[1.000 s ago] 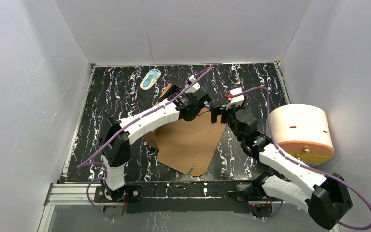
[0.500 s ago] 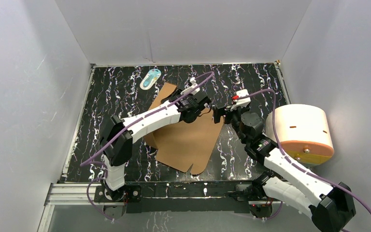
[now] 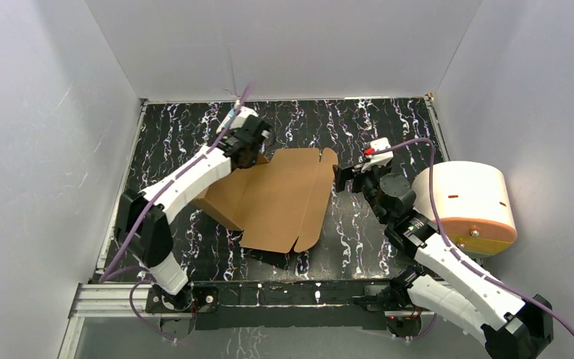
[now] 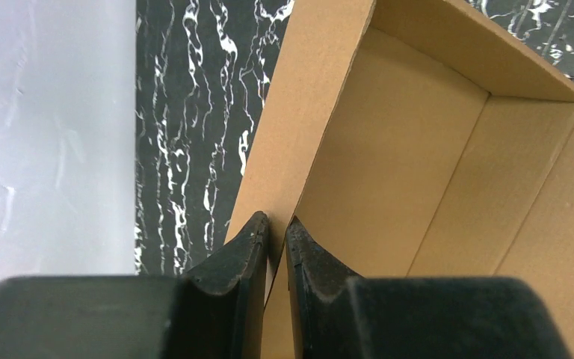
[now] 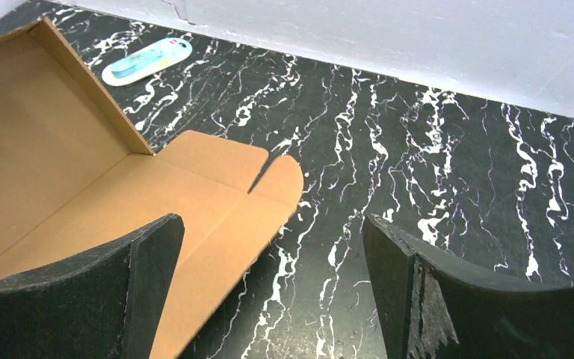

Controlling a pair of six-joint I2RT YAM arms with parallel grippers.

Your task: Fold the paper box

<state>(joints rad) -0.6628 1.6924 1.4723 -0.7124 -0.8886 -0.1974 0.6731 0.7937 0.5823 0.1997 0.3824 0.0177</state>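
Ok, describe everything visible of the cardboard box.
The paper box is plain brown corrugated cardboard, a die-cut sheet partly folded and held tilted over the black marbled table, with rounded, slit flaps at its far right corner. Its left side wall stands raised, pinched at its edge by the left gripper.

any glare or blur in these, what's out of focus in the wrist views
Top external: soft even light, no glare, paper box sharp. Left wrist: left fingers dark and slightly soft at the bottom edge, the cardboard between them crisp. Right wrist: right fingers dark and soft up close, marbled table and white-and-blue item in focus.
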